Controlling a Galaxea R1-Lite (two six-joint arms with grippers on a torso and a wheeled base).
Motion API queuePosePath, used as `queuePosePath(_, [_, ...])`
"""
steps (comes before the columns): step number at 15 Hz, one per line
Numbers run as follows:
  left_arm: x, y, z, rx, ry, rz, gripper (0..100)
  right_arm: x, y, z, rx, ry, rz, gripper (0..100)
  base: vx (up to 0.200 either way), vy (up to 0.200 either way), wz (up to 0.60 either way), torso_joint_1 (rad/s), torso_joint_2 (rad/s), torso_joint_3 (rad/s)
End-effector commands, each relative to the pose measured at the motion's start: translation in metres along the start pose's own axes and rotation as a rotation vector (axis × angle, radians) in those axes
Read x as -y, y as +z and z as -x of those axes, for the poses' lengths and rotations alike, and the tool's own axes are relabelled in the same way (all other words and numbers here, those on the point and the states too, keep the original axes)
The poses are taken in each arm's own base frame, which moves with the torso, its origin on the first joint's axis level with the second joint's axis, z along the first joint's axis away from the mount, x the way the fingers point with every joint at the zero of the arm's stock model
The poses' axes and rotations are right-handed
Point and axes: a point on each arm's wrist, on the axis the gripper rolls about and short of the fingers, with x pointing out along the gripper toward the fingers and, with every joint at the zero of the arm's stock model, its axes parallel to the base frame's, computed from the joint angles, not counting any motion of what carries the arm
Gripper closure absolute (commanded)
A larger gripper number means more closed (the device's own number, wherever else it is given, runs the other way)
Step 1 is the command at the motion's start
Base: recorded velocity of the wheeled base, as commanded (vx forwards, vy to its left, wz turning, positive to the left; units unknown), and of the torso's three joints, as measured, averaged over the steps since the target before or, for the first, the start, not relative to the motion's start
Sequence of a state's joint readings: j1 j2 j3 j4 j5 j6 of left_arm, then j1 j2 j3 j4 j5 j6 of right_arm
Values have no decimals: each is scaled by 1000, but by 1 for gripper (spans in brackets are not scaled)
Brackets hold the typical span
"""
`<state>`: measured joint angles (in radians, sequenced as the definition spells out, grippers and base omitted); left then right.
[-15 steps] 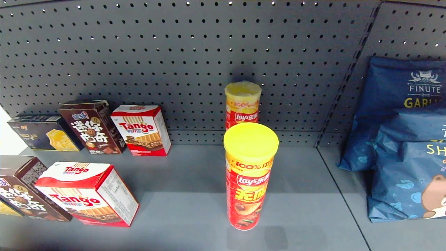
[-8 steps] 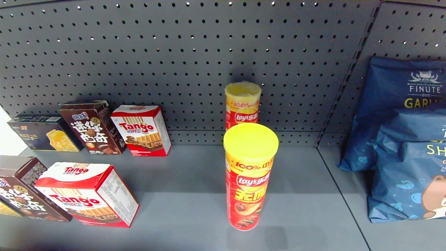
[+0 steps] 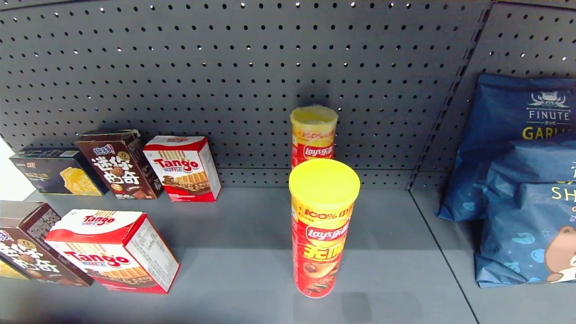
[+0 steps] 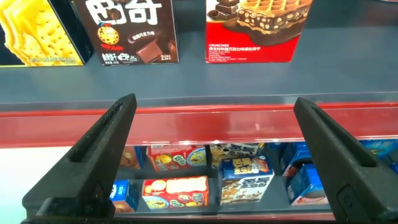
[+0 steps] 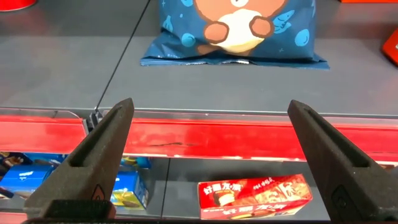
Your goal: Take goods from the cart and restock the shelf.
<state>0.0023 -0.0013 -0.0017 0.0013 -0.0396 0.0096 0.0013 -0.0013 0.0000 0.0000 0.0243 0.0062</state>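
I am holding my left fingers [image 4: 102, 152] and right fingers [image 5: 93, 155] released, gripping nothing, before the shelf [image 3: 234, 234] edge, likely free for the next pick. 2 cans [image 3: 321, 225] are standing beyond them, 1 behind the other, faced forward.

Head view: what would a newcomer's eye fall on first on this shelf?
The tall red chips can with its yellow lid stands upright in the middle of the shelf, a second can right behind it at the pegboard. Big blue snack bags sit at the right, red-and-white wafer boxes at the left.
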Motion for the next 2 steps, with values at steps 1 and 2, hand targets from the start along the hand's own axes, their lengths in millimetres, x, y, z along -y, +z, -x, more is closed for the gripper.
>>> queuePosePath(1, [0, 0, 0, -2, 0, -1, 0, 0, 0, 0, -1, 1, 0, 0, 0, 0, 0, 0, 0, 0])
queuePosePath(2, [0, 0, 0, -2, 0, -1, 0, 0, 0, 0, -1, 1, 0, 0, 0, 0, 0, 0, 0, 0])
